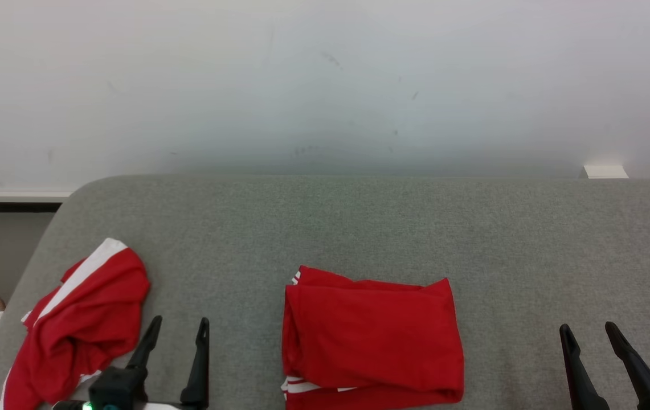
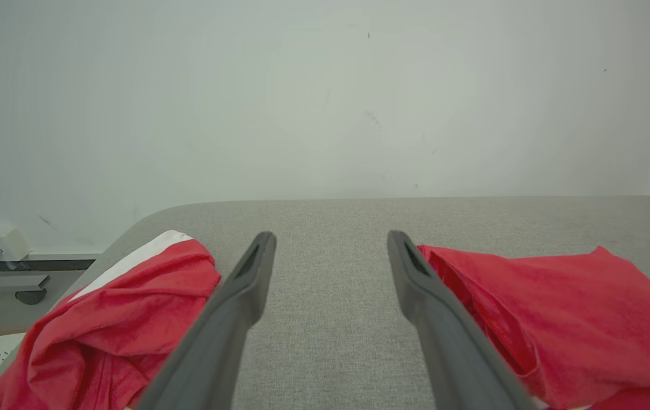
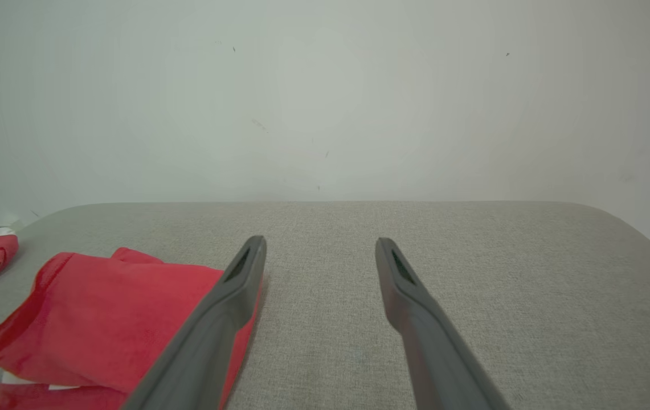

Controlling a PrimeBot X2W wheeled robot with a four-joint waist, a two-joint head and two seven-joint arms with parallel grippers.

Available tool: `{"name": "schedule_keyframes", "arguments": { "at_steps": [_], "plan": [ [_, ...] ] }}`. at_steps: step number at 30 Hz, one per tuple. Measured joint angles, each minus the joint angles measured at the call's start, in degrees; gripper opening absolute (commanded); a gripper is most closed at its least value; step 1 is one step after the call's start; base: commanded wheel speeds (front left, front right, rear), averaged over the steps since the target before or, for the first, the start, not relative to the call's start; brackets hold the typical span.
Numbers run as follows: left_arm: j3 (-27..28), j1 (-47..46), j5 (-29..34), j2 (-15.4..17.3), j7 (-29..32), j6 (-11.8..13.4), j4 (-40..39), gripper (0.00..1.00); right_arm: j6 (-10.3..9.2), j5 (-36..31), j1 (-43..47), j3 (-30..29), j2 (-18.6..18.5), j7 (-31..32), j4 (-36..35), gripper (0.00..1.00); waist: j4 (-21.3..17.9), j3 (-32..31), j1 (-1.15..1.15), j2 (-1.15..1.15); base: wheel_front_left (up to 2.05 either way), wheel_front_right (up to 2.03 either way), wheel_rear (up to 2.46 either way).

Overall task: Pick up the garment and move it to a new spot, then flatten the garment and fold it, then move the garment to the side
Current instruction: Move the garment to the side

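Nearest: left gripper (image 1: 180, 322) at 7 o'clock and right gripper (image 1: 588, 328) at 5 o'clock. Both have jaws spread wide with nothing held, tips over the grey table (image 1: 359, 228). Folded garment (image 1: 370, 336) lies at 6 o'clock between them. Crumpled garment (image 1: 82, 324) sits at 8 o'clock, just beside the left gripper. Judgement: thin cloth, light and limp, so layers may slide. Pinch the folded stack at both side edges, through all layers.

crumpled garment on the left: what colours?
Red with white stripes; crumpled garment shows best in the head view.
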Motion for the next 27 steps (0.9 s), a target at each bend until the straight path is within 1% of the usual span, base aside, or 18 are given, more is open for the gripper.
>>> {"name": "schedule_keyframes", "arguments": {
  "at_steps": [6, 11, 17, 23, 27],
  "plan": [
    [-0.3, -1.7, 0.4, 0.2, -0.3, 0.0, -0.3, 1.00, 0.00, -0.1, -0.5, -0.6, -0.2, 0.4, 0.4, 1.00, 1.0, 0.8, 0.00, 0.00, 0.00, 0.00, 0.00],
    [-1.1, -5.4, 1.0, -0.4, -1.0, -0.4, -0.9, 1.00, 0.00, 0.2, -3.6, 0.8, -1.8, 0.8, 4.4, 1.00, 3.0, 3.2, 0.00, 0.00, 0.00, 0.00, 0.00],
    [-2.2, -10.2, 2.1, -1.9, -2.1, -1.2, -0.7, 1.00, 0.00, 1.8, -8.9, 5.2, -2.0, -0.2, 13.9, 1.00, 6.2, 7.3, 0.00, 0.00, 0.00, 0.00, 0.00],
    [-2.0, -12.5, 2.3, -3.2, -3.3, -1.4, 0.6, 1.00, -0.01, 3.7, -14.3, 8.5, -1.7, -1.8, 26.0, 1.00, 9.1, 11.0, 0.00, 0.00, 0.00, 0.00, 0.00],
    [-2.1, -13.1, 2.3, -4.0, -3.8, -1.6, 1.5, 1.00, -0.01, 5.3, -16.7, 11.1, -2.2, -1.8, 30.3, 1.00, 10.4, 12.3, 0.00, 0.00, 0.00, 0.00, 0.00]
  ]
}}
